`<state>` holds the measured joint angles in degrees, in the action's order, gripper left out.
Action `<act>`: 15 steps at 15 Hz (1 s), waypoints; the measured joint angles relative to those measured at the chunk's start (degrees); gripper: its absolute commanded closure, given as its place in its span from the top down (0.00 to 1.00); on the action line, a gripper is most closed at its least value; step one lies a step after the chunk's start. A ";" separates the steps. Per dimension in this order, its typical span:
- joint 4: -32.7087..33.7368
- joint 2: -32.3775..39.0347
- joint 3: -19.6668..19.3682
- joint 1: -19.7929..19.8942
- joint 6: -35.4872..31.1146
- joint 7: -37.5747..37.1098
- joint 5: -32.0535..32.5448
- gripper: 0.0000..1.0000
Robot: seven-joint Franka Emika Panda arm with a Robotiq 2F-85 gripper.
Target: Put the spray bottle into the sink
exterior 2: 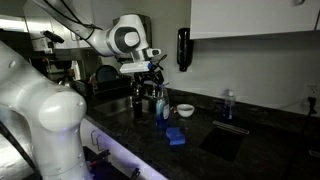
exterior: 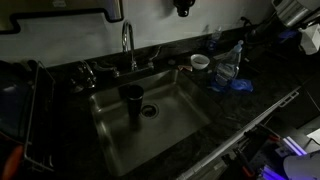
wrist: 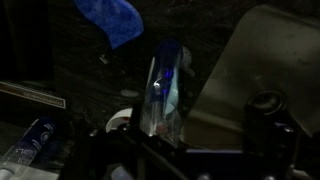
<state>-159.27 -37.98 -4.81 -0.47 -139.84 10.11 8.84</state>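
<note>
Dark stone counter (exterior: 235,108) surrounds steel sink (exterior: 115,125); dim room.

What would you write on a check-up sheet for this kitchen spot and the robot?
Surface: dark counter, dimly lit.
Job's things: spray bottle upright on the counter beside the sink, not yet in it.
Clutter: dark tumbler standing in the sink; white bowl and blue cloth near the bottle.
Grippers: gripper open, over the bottle.
Cables: black ones along the robot arm.
Surroundings: tap behind the sink; dark dispenser on the wall.
</note>
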 measured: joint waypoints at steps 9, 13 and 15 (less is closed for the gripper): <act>-0.05 13.48 -3.43 2.68 -16.74 1.12 0.40 1.00; -0.03 17.52 -3.85 2.06 -19.99 1.38 -2.10 1.00; -0.03 18.70 -3.98 0.84 -20.65 2.55 -4.83 1.00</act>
<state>-159.29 -19.28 -8.79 0.37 -160.48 12.66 4.01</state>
